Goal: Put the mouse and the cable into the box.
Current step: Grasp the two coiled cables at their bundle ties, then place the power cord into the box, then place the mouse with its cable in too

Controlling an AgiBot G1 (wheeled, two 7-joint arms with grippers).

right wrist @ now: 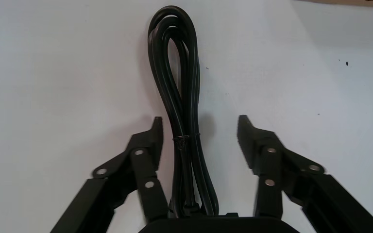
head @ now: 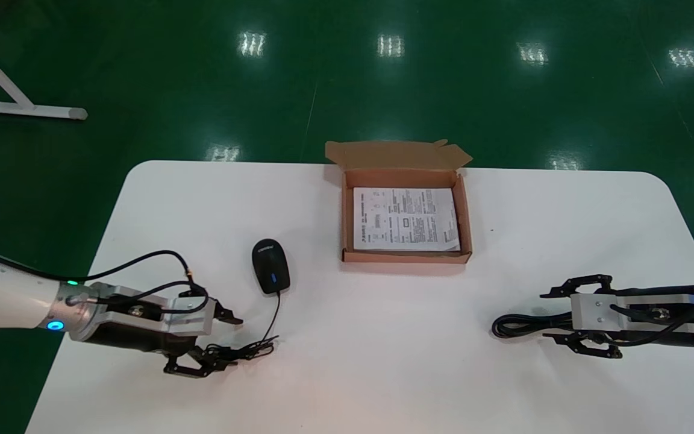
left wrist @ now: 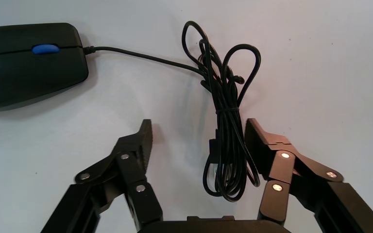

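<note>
A black, low-domed wired mouse (head: 270, 265) (left wrist: 29, 63) with a small blue scroll wheel lay on the white rounded-corner table (head: 383, 386), left of centre and well apart from the box. Its thin black cord (head: 250, 348) (left wrist: 228, 131) ran from the end nearer the robot to a loose bundle of long loops cinched at the middle by a tie, lying flat on the table closer to the robot.

The left gripper (head: 235, 340) (left wrist: 199, 125) sat low over that bundle with its fingers spread wide. The tied loops lay between them, just beside one finger, and nothing was clamped.

On the right side of the table lay the thick, glossy black cable (head: 528, 325) (right wrist: 185, 127). It was folded into a narrow hank of several strands, with a rounded loop at its far end and a thin tie around its middle. The right gripper (head: 549, 316) (right wrist: 199, 121) straddled it, fingers parted wide. The hank ran down the gap between them, apart from both, and nothing was gripped.

The shallow brown cardboard box (head: 406, 257) stood at the table's far middle with its lid flap folded back and open. Inside, a white printed paper sheet (head: 406, 219) covered its floor. Neither the mouse nor the cable was in the box.
</note>
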